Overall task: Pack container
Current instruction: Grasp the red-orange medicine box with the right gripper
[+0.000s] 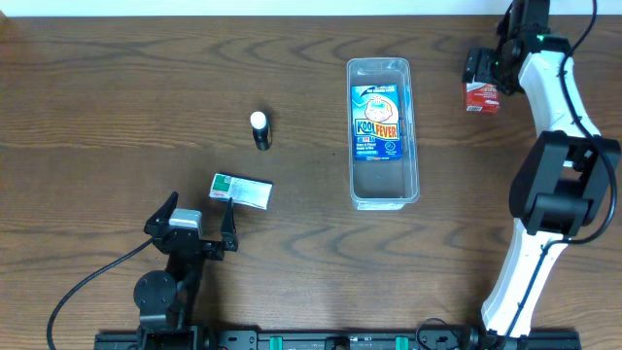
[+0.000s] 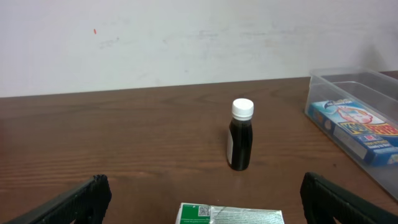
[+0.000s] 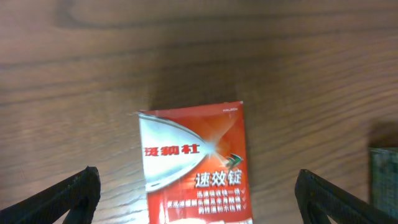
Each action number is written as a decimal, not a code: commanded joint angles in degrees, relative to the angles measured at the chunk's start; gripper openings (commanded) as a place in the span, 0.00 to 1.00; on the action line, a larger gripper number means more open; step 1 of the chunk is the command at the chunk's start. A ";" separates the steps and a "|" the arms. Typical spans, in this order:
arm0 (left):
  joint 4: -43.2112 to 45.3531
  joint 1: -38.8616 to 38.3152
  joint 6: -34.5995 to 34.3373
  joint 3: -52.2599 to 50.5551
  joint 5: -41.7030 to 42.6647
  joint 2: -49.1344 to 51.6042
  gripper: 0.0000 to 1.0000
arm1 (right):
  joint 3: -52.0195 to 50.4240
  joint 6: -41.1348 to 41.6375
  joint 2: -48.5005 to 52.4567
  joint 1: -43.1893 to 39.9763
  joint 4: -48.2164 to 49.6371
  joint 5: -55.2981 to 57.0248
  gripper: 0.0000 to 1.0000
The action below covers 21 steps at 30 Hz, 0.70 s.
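item 1, step in hand: packing is partly done, judged from the layout. the right gripper (image 1: 483,74) hovers above the red box (image 3: 196,155), jaws spread wide on either side of it, touching nothing. this reads as the approach before a pick.

item 2, next move: it calls for a straight descent until the fingers flank the red box, a close across its narrow width, then a lift and a carry leftward to the container (image 1: 384,183). the box lies flat, so the fingertips likely need to reach the tabletop.

item 3, container: clear, long and narrow, it stands right of centre on the table (image 1: 117,97). it holds one blue box (image 1: 376,122) lying flat at the far end; the near end is bare.

item 4, left gripper (image 1: 194,222): jaws spread, empty, raised at the near left, just behind a green-and-white packet (image 1: 241,190).

item 5, loose stock: a dark bottle (image 1: 260,130) with a white cap, upright, stands beyond the packet, left of the container, apart from both.

item 6, surface and room: dark brown wood-grain tabletop, matte. a plain white wall (image 2: 186,37) lies beyond its far edge.
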 commanded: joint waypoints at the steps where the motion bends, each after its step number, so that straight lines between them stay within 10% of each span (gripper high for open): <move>1: -1.86 0.39 0.39 -1.09 0.15 -0.35 0.98 | -0.11 -0.72 2.14 -0.35 0.46 0.72 0.97; 21: -1.86 0.39 0.39 -1.09 0.15 -0.35 0.98 | -0.66 -0.07 3.45 -0.20 0.46 0.81 0.92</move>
